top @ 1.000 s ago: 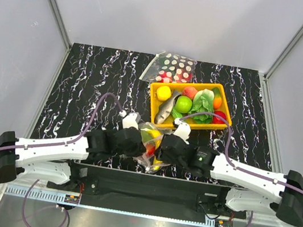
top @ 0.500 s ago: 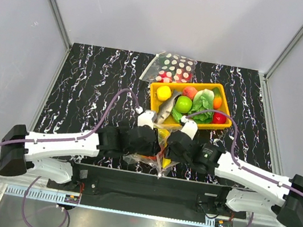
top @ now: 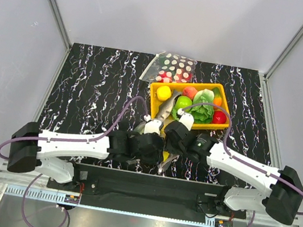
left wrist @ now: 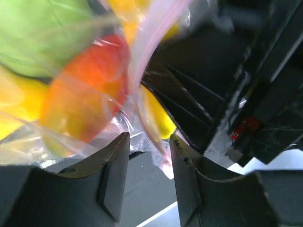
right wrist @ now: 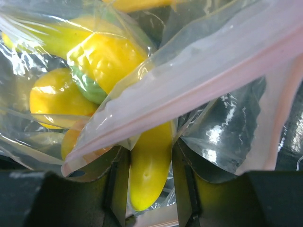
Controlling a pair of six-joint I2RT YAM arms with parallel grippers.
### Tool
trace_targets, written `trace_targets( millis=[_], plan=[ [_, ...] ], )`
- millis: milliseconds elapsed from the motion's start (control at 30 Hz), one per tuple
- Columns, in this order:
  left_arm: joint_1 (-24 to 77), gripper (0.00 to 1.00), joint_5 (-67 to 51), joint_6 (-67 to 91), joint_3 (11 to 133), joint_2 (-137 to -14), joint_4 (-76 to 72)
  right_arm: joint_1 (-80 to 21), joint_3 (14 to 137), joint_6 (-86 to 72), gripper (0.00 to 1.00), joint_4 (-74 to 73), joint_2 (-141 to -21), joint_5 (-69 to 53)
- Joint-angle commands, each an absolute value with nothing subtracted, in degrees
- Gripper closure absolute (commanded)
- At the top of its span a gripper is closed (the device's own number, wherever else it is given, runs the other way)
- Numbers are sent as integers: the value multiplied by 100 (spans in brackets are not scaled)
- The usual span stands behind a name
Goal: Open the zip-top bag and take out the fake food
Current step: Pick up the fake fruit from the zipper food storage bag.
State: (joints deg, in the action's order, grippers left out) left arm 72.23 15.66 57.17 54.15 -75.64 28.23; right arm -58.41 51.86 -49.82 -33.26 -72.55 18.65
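Left pincer: fingers stand apart. A thin fold of the zip bag and its pink strip hang in the gap, not pinched.

Right pincer: clamped on the zip bag, with a long yellow piece of the toy food inside the plastic filling the space between the fingers.

Zip bag: at the near middle of the desk, between the two pincers, just near of the yellow tray. From above the arms cover most of it; whether it rests on the desk cannot be told. Yellow, orange, red and green pieces show through the plastic.

The tray holds more toy food. A dotted bag lies at the tray's far side.
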Motion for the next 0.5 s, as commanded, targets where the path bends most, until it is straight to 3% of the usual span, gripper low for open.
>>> trace_targets(
  millis=[0,233,333,467],
  plan=[
    [7277,55,1380,5651,5783,-7751,2873,-5731,5581,-4904,79,-2900,-7400,1819],
    [7321,54,1354,5660,5941,-8033,3208,-5608,5607,-4948,79,-2935,-7348,1802],
    [7321,61,1310,5616,5941,-8120,3287,-5520,5607,-4957,79,-2944,-7278,1784],
    [7321,79,1204,5537,5959,-8253,3296,-5362,5678,-4922,79,-2988,-7181,1705]
  ],
)
